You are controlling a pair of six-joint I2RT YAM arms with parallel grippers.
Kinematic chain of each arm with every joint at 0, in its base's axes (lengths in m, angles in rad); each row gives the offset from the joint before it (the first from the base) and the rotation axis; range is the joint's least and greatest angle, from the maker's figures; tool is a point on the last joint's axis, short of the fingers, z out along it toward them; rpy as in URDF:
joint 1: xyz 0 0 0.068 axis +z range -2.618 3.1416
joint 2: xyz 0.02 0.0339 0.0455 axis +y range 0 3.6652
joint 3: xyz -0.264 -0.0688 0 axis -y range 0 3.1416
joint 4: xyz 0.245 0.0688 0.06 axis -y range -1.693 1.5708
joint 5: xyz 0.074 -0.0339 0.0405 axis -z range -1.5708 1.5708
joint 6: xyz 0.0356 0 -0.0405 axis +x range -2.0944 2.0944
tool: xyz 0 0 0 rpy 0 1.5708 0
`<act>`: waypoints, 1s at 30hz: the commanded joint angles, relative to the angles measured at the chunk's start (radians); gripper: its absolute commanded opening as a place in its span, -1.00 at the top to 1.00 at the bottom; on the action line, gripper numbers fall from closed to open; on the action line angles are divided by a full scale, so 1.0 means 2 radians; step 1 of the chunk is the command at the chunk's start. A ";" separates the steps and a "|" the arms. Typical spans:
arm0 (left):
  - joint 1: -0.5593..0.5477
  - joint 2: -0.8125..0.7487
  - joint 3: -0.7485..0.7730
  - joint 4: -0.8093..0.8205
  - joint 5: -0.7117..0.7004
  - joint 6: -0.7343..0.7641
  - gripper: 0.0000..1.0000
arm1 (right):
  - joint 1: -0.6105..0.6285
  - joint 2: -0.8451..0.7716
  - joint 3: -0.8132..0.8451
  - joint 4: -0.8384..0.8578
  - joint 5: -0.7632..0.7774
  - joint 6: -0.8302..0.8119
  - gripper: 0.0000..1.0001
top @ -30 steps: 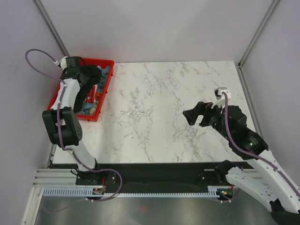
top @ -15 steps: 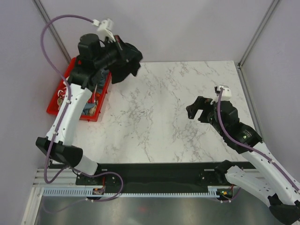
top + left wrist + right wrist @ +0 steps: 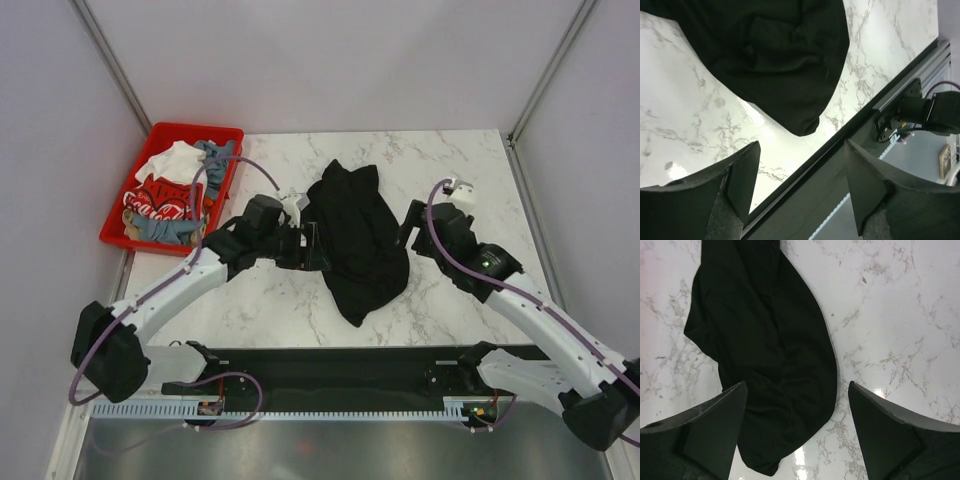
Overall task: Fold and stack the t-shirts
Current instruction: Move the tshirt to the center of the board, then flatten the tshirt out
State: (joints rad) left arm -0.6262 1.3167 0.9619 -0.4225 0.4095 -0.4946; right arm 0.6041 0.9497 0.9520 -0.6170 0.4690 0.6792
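A plain black t-shirt (image 3: 357, 238) lies crumpled in a long heap in the middle of the marble table. My left gripper (image 3: 318, 243) hovers at the shirt's left edge. In the left wrist view its jaws (image 3: 802, 185) stand open and empty, with the shirt (image 3: 775, 60) beyond them. My right gripper (image 3: 412, 222) hovers at the shirt's right edge, and it is open (image 3: 795, 430) above the cloth (image 3: 765, 340). A white tee (image 3: 172, 160), a red Coca-Cola tee (image 3: 160, 205) and a grey-blue tee (image 3: 215, 160) lie in the bin.
The red plastic bin (image 3: 195, 128) stands at the table's far left corner. Bare marble (image 3: 460, 170) surrounds the black shirt. The table's near edge and a black rail (image 3: 860, 120) run just below the shirt's lower tip. Grey walls close in the back and sides.
My left arm swung from the bin to the table's middle with the black shirt, then opened; the shirt now lies on the marble. My right arm moved only a little.
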 commanded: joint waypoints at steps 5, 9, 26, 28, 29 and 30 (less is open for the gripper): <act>0.048 -0.047 -0.013 0.040 -0.085 -0.018 -0.54 | -0.004 0.128 0.013 0.048 -0.017 -0.009 -0.50; 0.078 0.014 0.007 0.059 -0.069 -0.028 -0.50 | -0.023 0.201 0.013 0.094 -0.044 -0.048 -0.31; 0.054 0.228 0.087 0.143 0.006 -0.092 -0.30 | -0.065 0.422 0.109 0.170 -0.126 -0.163 -0.23; 0.045 0.234 0.082 0.143 0.002 -0.089 -0.31 | -0.065 0.423 0.105 0.170 -0.130 -0.161 -0.27; 0.041 0.233 0.074 0.144 -0.003 -0.091 -0.33 | -0.065 0.423 0.103 0.168 -0.140 -0.153 -0.29; 0.033 0.233 0.071 0.144 -0.008 -0.091 -0.35 | -0.065 0.419 0.094 0.169 -0.144 -0.150 -0.30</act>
State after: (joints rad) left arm -0.5331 1.7786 1.1072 -0.1761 0.3954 -0.6468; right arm 0.4717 1.7931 1.1435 -0.3054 0.2104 0.3817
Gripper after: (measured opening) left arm 0.667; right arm 0.645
